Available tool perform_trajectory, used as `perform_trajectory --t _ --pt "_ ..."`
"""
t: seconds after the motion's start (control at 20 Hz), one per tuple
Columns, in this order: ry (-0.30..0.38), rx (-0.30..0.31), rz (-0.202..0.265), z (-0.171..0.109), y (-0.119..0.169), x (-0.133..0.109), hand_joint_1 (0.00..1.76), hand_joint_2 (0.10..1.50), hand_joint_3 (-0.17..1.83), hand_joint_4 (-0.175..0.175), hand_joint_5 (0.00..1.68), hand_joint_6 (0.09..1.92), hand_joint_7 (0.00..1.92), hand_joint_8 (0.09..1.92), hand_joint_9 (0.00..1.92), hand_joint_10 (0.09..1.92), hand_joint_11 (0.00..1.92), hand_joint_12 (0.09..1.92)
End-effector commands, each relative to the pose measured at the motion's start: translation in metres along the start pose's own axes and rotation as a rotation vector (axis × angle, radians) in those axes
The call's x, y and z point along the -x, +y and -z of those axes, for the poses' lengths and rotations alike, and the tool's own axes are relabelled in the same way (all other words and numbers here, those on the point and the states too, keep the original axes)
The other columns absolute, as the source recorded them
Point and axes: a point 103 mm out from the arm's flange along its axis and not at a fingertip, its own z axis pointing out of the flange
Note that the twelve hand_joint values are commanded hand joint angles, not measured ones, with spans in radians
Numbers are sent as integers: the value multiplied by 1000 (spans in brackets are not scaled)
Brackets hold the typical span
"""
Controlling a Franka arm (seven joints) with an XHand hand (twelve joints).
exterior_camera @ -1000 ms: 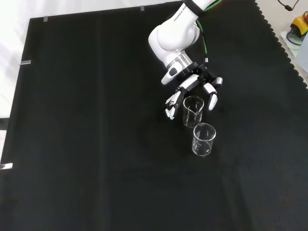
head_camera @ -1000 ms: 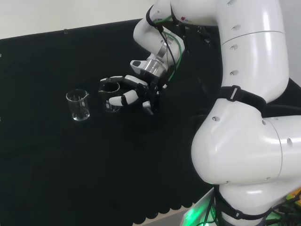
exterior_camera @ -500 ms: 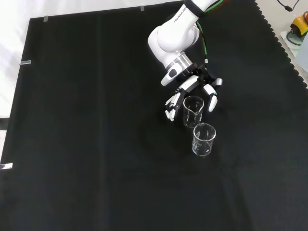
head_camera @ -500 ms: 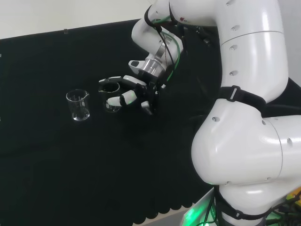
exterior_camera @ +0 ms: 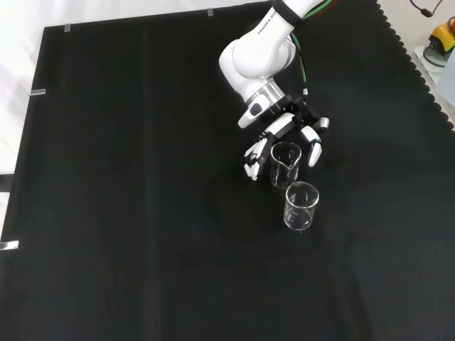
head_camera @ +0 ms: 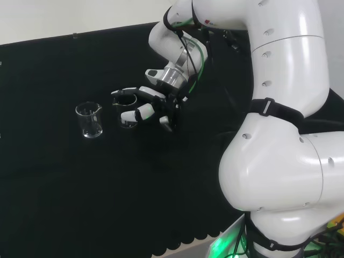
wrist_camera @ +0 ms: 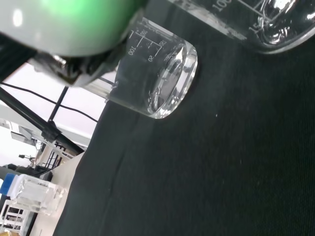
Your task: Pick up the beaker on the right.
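Two clear glass beakers stand upright on the black cloth. In the head view one beaker (head_camera: 89, 120) stands alone at the left; the other beaker (head_camera: 127, 110) is to its right, between the fingers of the hand (head_camera: 153, 103). In the front view the hand (exterior_camera: 288, 126) reaches down from the top. Its fingers (exterior_camera: 253, 155) lie left of the nearer-to-arm beaker (exterior_camera: 286, 164) and its thumb (exterior_camera: 313, 147) right of it, with small gaps on both sides. The second beaker (exterior_camera: 301, 206) stands just below. The wrist view has one beaker (wrist_camera: 158, 78) in the middle distance and another beaker (wrist_camera: 266, 22) very close.
The arm's white links (head_camera: 279, 134) take up the right of the head view. Small items (exterior_camera: 437, 41) sit beyond the cloth's scalloped right edge in the front view. A clear plastic box (wrist_camera: 33, 194) stands off the cloth in the wrist view.
The hand has crept a little to the left in the head view, further around the beaker. Both beakers stay where they were.
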Motion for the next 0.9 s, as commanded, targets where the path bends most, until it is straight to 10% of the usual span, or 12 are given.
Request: perform_trajectory --t 0.05,0.9 --pt "2 1 -5 -1 2 1 915 305 929 -36 462 87 333 578 367 573 0 1106" --pt "16 -3 5 -7 5 1 919 307 935 -39 480 87 349 583 391 571 0 1137"
